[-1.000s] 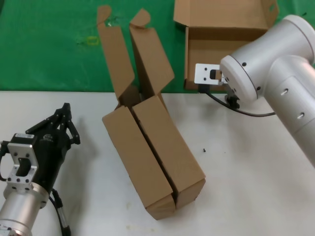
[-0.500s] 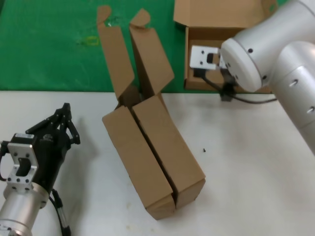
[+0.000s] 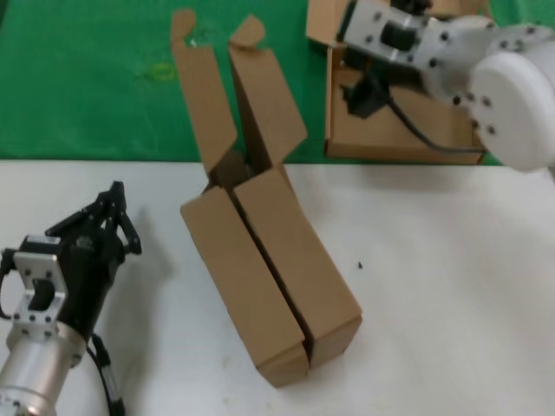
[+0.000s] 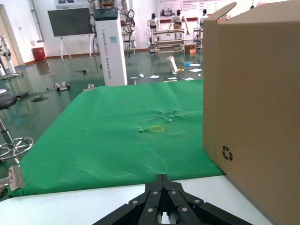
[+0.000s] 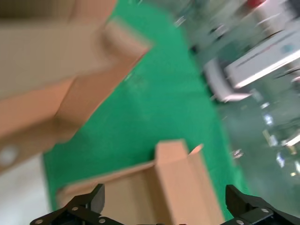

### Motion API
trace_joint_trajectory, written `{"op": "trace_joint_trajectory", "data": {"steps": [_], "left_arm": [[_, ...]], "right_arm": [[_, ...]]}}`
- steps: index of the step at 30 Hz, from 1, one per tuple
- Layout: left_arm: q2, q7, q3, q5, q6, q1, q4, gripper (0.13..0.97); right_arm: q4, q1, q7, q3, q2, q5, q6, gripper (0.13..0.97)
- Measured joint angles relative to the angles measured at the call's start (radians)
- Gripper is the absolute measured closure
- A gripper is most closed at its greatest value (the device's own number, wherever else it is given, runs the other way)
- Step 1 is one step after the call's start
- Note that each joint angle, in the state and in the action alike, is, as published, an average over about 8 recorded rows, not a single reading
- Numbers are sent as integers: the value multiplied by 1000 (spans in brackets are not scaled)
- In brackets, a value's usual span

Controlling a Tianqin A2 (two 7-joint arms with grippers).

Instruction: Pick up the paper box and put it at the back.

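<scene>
From the head view I lose most of the paper box [image 3: 403,130] behind the right arm, and its lid runs off the top edge. The right gripper [image 5: 164,206] is blurred at the wrist, its fingers [image 5: 96,199] cut by the edge. The left gripper [image 4: 161,206] is also cropped there, beside the tall box [image 4: 253,112].

White tabletop [image 3: 451,286] and, behind it, green cloth [image 3: 78,95].
A long brown cardboard box lies on the tabletop, end flaps raised; the open paper box [image 3: 395,130] sits on the cloth at its front edge.
</scene>
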Motion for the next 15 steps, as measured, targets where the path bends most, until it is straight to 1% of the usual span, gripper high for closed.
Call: {"op": "trace_joint_trajectory", "data": {"steps": [5, 9, 15], "left_arm": [[0, 0, 0, 0, 0, 0, 0, 952], [0, 0, 0, 0, 0, 0, 0, 951], [0, 0, 0, 0, 0, 0, 0, 908]], "right_arm": [[43, -41, -5, 63, 11, 52, 69, 197], [47, -67, -22, 75, 16, 90, 100, 173], [49, -128, -67, 97, 27, 184, 170, 134]]}}
